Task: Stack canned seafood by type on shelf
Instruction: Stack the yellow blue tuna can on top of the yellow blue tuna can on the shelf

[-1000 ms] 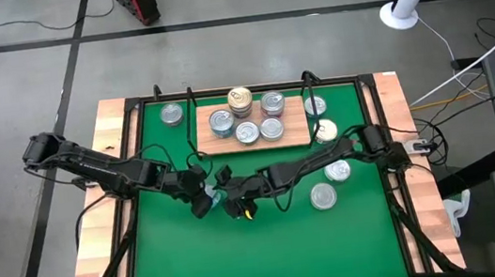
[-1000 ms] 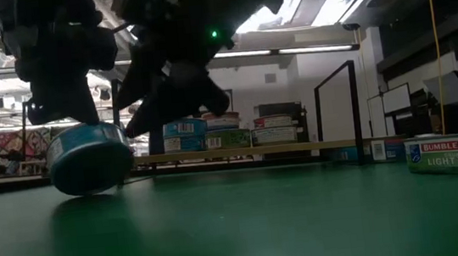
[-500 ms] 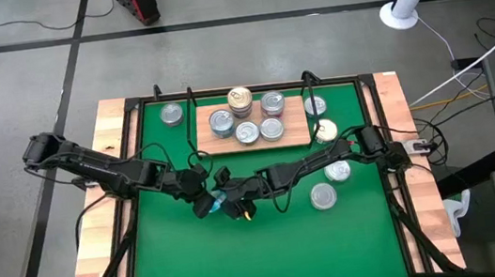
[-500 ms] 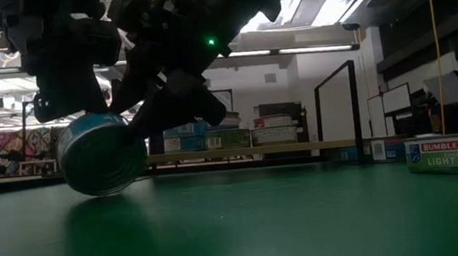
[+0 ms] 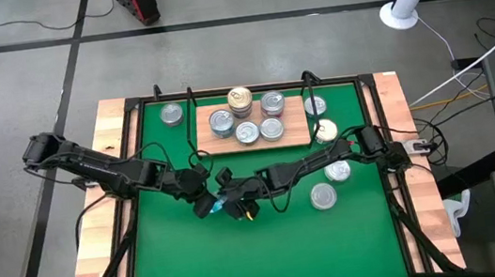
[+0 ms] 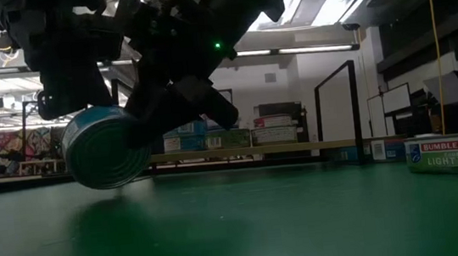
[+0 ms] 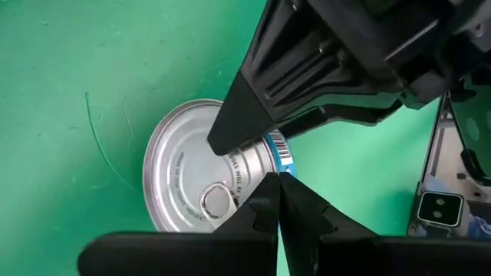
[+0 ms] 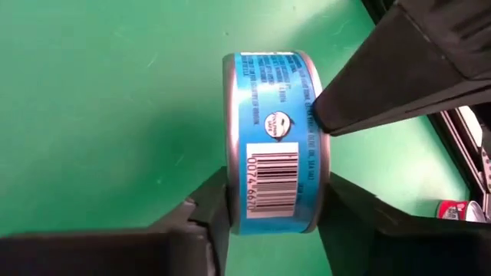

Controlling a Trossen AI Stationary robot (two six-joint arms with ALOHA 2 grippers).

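Observation:
A blue-sided can with a silver pull-tab lid is held tipped on edge just above the green mat at mid-table. My right gripper reaches it from the right and is shut on it. My left gripper, shut, meets it from the left. The wooden shelf at the far side carries several cans, some of them stacked. In the low view the can hangs tilted under both grippers. My left gripper touches the can with its shut fingertips at the lid's rim, beside the barcode. It comes slanting down from the table's left. My right gripper pinches the can across its thickness, one finger on the lid, the other on the bottom face. Its fingers slant down from the table's right. The can is held on edge and tilted, its lower rim just off the mat.
Loose cans lie on the mat at the far left, beside the shelf's right end, and at the right. Black wire posts rise at the shelf's ends.
The can has been tipped further, from already tilted to steeply on edge, its lid side raised by my left gripper's shut fingertips. My right gripper's fingers have closed in onto the can's two flat faces. Neither arm has travelled.

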